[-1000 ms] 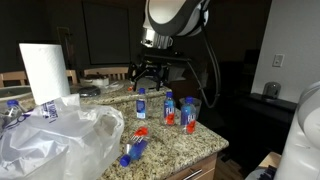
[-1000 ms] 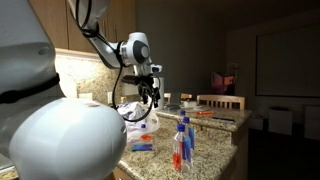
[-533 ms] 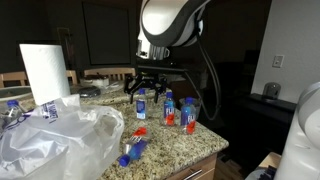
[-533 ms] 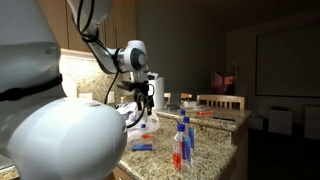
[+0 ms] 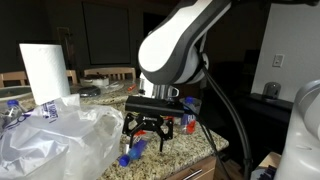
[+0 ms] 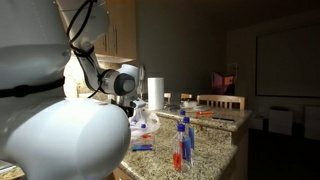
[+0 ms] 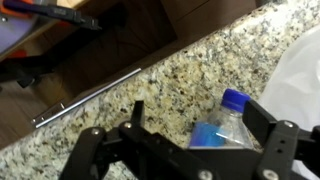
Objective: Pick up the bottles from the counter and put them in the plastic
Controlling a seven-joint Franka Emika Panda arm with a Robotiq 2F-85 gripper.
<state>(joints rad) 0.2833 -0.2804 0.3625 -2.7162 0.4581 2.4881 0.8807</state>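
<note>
On the far left stood a tall white paper towel roll. Just beside it, the big crinkly whitish plastic bag lay on the speckled tan-brown stone counter. To the right of the bag, you had your black gripper low over the counter, pointing down. Its jaws were spread wide apart and nothing was in them. Right under it lay a small clear plastic bottle with a blue cap, flat on its side, close to the bag's edge. In the wrist view that bottle showed between the two black fingers, and I could not tell if they touched it. The white bag filled the right edge of that view. Farther right on the counter, more small bottles with blue and red on them stood upright, partly hidden behind your arm. In an exterior view they stood close together near the counter's front edge.
</note>
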